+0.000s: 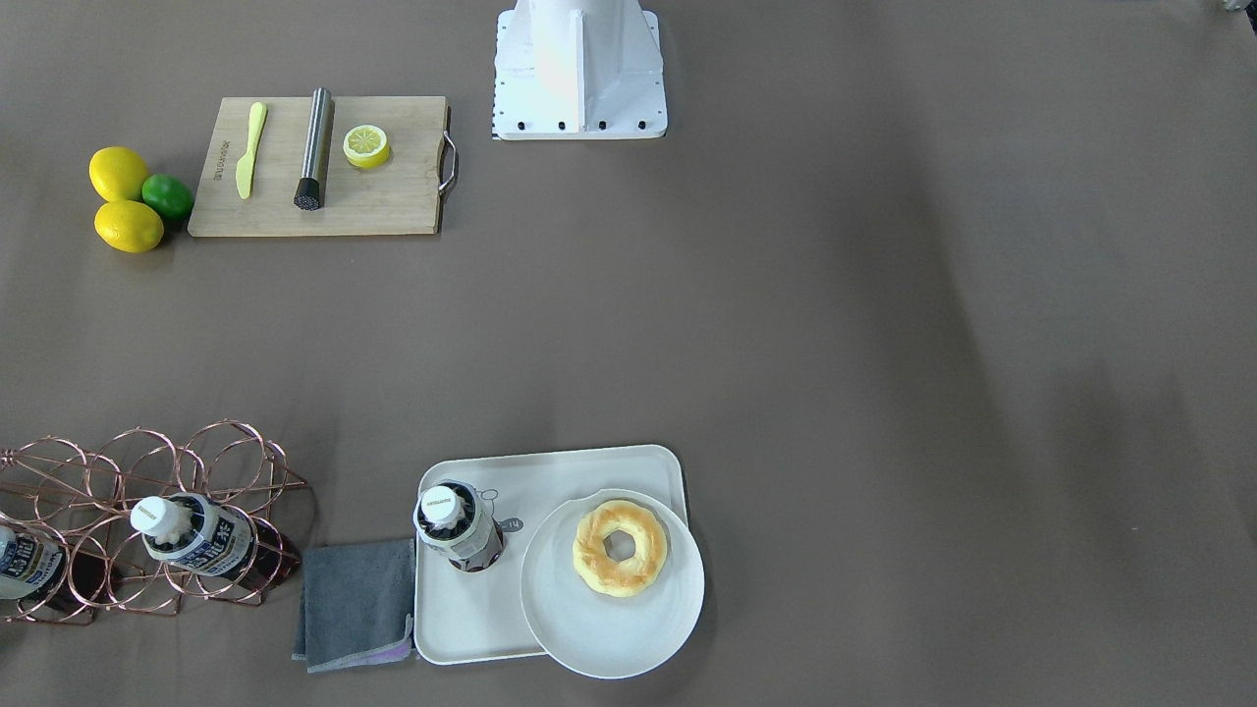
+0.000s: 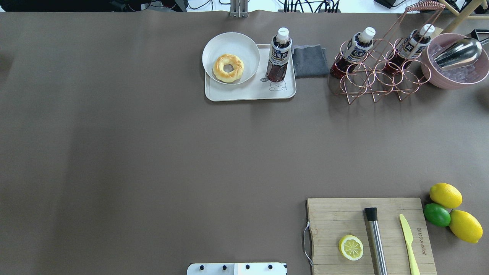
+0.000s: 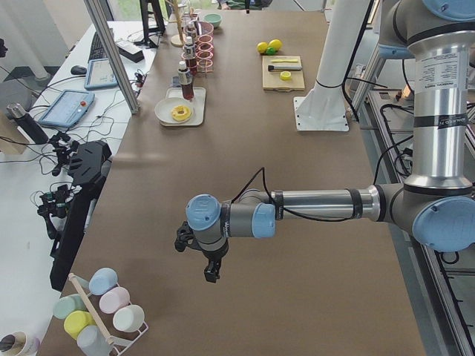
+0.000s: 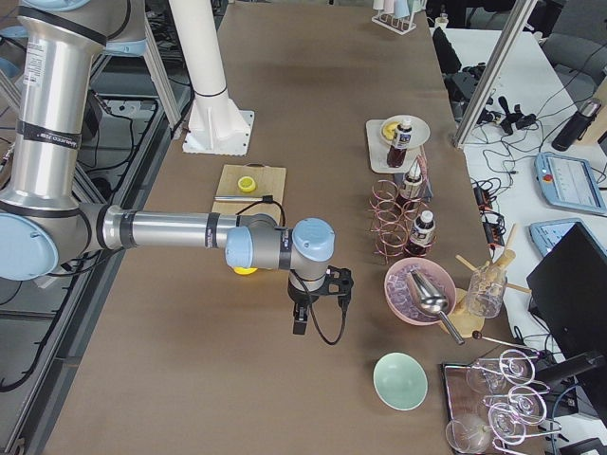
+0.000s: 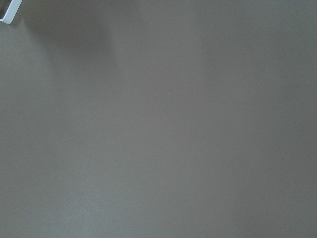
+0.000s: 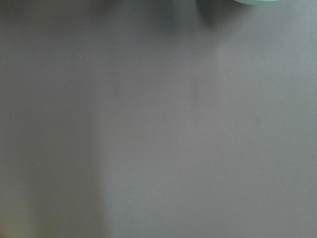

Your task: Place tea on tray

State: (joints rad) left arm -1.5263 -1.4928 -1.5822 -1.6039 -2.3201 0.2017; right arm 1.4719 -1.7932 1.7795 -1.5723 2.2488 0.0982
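A tea bottle [image 1: 457, 525] with a white cap and dark brown tea stands upright on the off-white tray [image 1: 462, 609], beside the bear drawing. It also shows in the overhead view [image 2: 279, 55] at the right end of the tray [image 2: 244, 91]. My left gripper [image 3: 211, 273] shows only in the exterior left view, far from the tray over bare table. My right gripper [image 4: 300, 325] shows only in the exterior right view, also away from the tray. I cannot tell whether either is open or shut. Both wrist views show mostly table surface.
A round white plate [image 2: 244, 42] with a doughnut [image 2: 228, 68] overlaps the tray. A grey cloth [image 2: 308, 60] and a copper wire rack [image 2: 376, 72] holding two more tea bottles lie to its right. A cutting board [image 2: 344, 217], lemons and a lime are at the near right.
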